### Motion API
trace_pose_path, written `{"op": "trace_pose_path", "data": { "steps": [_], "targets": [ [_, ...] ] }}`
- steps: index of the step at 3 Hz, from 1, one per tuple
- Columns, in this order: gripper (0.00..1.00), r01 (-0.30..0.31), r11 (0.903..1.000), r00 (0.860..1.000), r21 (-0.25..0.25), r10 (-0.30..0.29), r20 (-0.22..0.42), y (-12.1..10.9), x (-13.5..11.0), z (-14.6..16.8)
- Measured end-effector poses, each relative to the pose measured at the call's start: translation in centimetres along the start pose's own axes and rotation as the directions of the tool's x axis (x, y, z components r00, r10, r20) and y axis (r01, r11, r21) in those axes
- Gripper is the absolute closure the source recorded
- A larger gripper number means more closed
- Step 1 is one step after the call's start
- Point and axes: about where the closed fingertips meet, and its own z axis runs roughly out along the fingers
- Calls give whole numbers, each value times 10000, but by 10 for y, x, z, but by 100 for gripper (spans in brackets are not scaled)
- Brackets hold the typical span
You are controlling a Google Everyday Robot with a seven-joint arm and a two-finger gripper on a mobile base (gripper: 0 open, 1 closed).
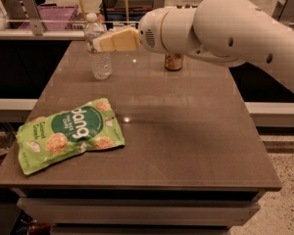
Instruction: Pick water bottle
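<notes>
**Brown tabletop, gripper level with the bottle**

Brown and faintly glossy, the table (186,131) fills most of the view, with a speckled floor (289,180) showing at the lower right. A dim clutter of shelving lies beyond the far edge, and a purple crate (49,18) sits at the upper left.

The bottle (101,65) stands upright on the far left part of the table. It is clear and ribbed, with a white cap. The can (173,61) is also upright, to the right of the bottle near the far edge. The two are apart, and the top of the can is hidden behind the arm.

The thick white arm (225,28) reaches in from the upper right and crosses above the far half of the table. It ends in the tan gripper (102,42), which points left. The tip of the gripper overlaps the upper part of the bottle, just below the shoulder. Contact cannot be judged from this angle — the tip may be touching the plastic or merely in front of it. I cannot tell whether the gripper is open or closed either, and no grasp on the bottle is evident.

A green snack bag (68,133) lies flat near the front left corner, angled, with pale lettering and pictured chips on its face. It is well apart from the bottle and from the gripper — nothing touches it. A small glint of light sits on the tabletop just right of the bag.
</notes>
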Motion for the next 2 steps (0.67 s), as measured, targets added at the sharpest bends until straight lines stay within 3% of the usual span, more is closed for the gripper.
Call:
{"op": "trace_pose_path", "data": {
  "steps": [2],
  "targets": [
    [0,172,9990,9996,-414,-163,215,3,3,44]
  ]
}}
